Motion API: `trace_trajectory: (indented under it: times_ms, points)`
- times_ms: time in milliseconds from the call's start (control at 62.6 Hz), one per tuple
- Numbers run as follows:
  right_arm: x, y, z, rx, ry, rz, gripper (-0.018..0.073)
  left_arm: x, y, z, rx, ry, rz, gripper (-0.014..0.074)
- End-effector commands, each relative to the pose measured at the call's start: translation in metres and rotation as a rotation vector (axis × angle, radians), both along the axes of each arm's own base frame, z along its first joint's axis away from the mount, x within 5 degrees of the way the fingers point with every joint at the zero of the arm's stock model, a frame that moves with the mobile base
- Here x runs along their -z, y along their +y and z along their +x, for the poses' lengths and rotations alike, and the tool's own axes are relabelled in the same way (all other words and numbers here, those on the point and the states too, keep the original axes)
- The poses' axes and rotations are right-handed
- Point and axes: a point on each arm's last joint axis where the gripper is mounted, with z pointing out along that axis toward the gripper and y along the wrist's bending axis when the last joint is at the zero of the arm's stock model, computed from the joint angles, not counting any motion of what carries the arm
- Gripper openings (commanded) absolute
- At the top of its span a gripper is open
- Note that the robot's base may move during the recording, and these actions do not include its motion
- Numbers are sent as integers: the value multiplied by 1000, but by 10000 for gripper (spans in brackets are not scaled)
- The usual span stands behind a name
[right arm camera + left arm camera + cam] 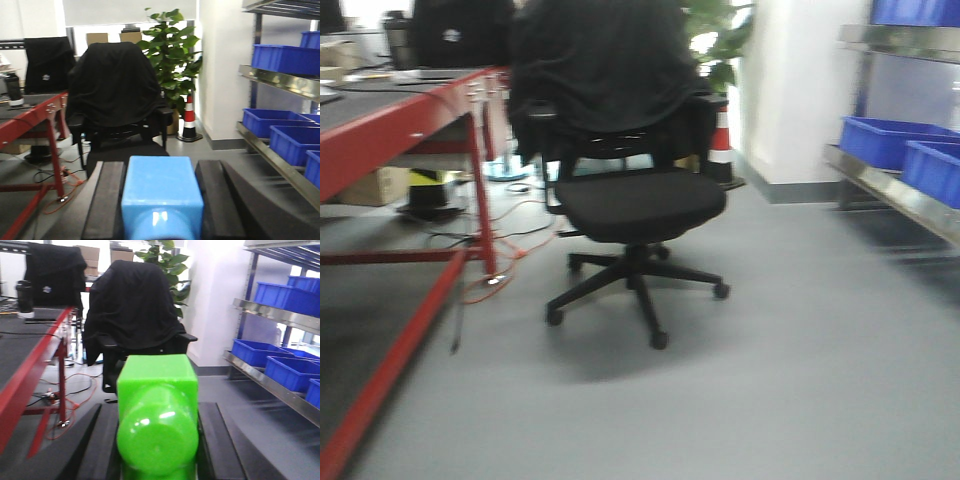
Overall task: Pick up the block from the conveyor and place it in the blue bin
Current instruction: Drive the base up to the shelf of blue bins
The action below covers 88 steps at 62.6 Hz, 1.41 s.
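Observation:
My left gripper (157, 412) is shut on a bright green block (156, 385) with a rounded near end; black fingers (92, 445) press both its sides. In the right wrist view, a light blue block (161, 185) is clamped by my right gripper (161, 167), its black fingers (107, 197) flanking the block. Several blue bins (885, 140) sit on a metal shelf at the right, also seen as blue bins (257, 351) and blue bins (272, 120). Both grippers hang in the air above the grey floor. The conveyor is out of view.
A black office chair (635, 200) draped with a dark jacket stands straight ahead. A red-framed bench (410, 125) with a dark top is on the left, orange cables (495, 280) under it. A potted plant (172, 55) and a striped cone (189, 120) stand by the white wall.

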Motion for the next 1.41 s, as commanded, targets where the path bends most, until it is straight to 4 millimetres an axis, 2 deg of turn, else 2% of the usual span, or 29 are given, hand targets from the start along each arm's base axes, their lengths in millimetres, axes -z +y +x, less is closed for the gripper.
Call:
trace_trajectory:
  times_ms: [0,1390]
  points:
    - [-1,0,0,6,-18,-8,-162,-5,0,-1,2,-29,-16,-111]
    - [-1,0,0,6,-18,-8,-162,-5,0,-1,2,-31,-17,-111]
